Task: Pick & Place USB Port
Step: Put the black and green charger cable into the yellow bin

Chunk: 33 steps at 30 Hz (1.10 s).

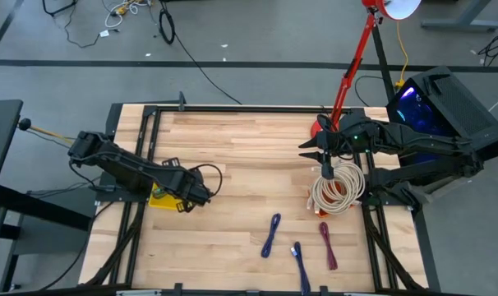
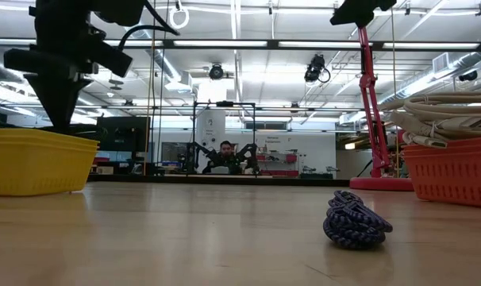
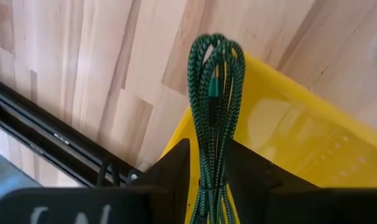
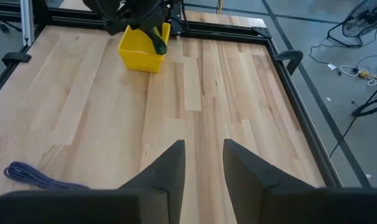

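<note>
Between the left gripper's dark fingers a green braided cable is seen, folded in a loop and held over the yellow basket at the table's left side; whether the fingers are clamped on it or let loose cannot be told. Over by the orange basket of cream cables, the right gripper is kept with fingers apart, nothing between them. Blue cables and a red cable are laid near the front edge.

The wooden table carries a yellow bin, an orange basket and three bundled cables.
</note>
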### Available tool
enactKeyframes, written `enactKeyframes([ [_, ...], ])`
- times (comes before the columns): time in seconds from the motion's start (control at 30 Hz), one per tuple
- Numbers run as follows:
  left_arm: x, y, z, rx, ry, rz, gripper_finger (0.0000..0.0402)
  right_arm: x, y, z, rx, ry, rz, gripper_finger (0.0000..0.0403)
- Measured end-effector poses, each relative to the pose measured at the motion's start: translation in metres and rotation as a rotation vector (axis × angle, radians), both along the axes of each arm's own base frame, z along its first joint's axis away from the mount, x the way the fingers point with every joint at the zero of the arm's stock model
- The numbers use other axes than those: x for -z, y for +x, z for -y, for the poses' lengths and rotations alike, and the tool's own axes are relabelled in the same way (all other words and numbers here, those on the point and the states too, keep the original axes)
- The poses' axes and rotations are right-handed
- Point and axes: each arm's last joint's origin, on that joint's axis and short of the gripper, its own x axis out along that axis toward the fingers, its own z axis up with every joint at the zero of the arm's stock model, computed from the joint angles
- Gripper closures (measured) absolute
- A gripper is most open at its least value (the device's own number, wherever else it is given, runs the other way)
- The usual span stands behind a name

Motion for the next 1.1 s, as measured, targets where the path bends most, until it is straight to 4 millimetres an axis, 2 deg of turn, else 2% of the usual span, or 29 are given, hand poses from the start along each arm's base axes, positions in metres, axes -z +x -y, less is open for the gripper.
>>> enactKeyframes([
  [0.27,-0.01,0.003,-0.001,-0.02,-0.017,0.077,0.0297,0.0,0.0,0.0,-0.005,-0.009,-0.001,0.0294],
  [0.67,-0.011,-0.009,-0.004,-0.101,-0.005,-0.036,0.0303,0.002,-0.001,0.0,-0.01,0.006,-0.019,0.0294],
  [0.87,-0.01,-0.01,0.001,-0.14,-0.022,-0.031,0.0303,0.003,-0.001,-0.001,-0.023,0.017,-0.03,0.0294],
  [1.0,-0.003,-0.012,0.003,-0.161,-0.009,-0.01,0.0303,0.003,-0.002,-0.001,-0.022,0.019,-0.03,0.0294],
  [1.1,0.013,-0.025,0.0,-0.192,0.031,-0.085,0.0303,0.003,-0.002,-0.001,-0.02,0.023,-0.033,0.0294],
])
